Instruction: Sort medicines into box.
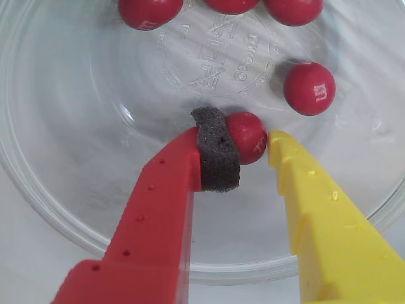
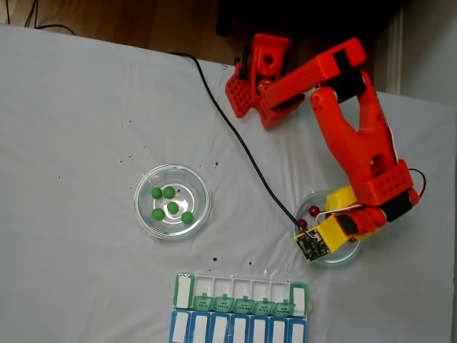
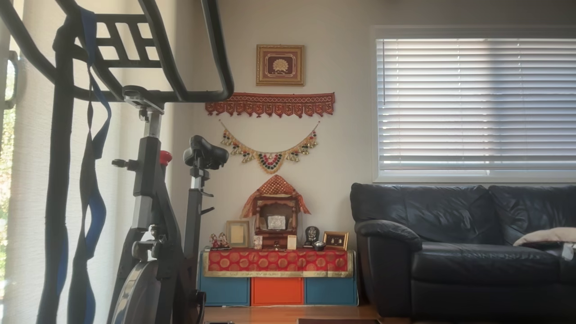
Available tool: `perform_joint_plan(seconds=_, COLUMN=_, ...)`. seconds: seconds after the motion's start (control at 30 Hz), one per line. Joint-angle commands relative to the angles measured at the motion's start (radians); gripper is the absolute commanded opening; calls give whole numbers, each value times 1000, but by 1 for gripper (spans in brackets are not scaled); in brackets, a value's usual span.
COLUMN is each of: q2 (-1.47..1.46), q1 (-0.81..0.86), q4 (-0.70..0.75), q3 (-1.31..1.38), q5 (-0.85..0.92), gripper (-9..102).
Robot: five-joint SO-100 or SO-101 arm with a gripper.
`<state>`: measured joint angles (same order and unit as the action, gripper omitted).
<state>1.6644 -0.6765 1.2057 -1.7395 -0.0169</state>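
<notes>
While down inside glass dish (image 1: 76,209): four loose red balls (image 1: 309,88) beyond tool (image 1: 253,140), nothing blocking; tool pinching one red ball (image 1: 248,135) between foam pad (image 1: 217,152) and yellow finger (image 1: 316,196).

My orange printed arm (image 2: 357,136) reaches from its base at the top of the fixed view down to the right, wrist bent downward. My two-finger gripper (image 1: 252,144), one red finger with a dark foam pad (image 1: 217,155) and one yellow finger (image 1: 316,209), pinches a dark red ball (image 1: 248,136) between its tips.
</notes>
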Motion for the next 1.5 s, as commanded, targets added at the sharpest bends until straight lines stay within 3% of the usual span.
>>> perform_joint_plan(seconds=0.0, q2=54, q1=-18, q4=-17, q3=15, q5=9, gripper=6)
perform_joint_plan(seconds=0.4, q2=28, q1=-18, q4=-17, q3=32, q5=8, gripper=1)
perform_joint_plan(seconds=0.93, q2=9, q1=-8, q4=21, q3=84, q5=3, gripper=15)
perform_joint_plan(seconds=1.47, q2=69, q1=-2, q4=37, q3=71, q5=0, gripper=14)
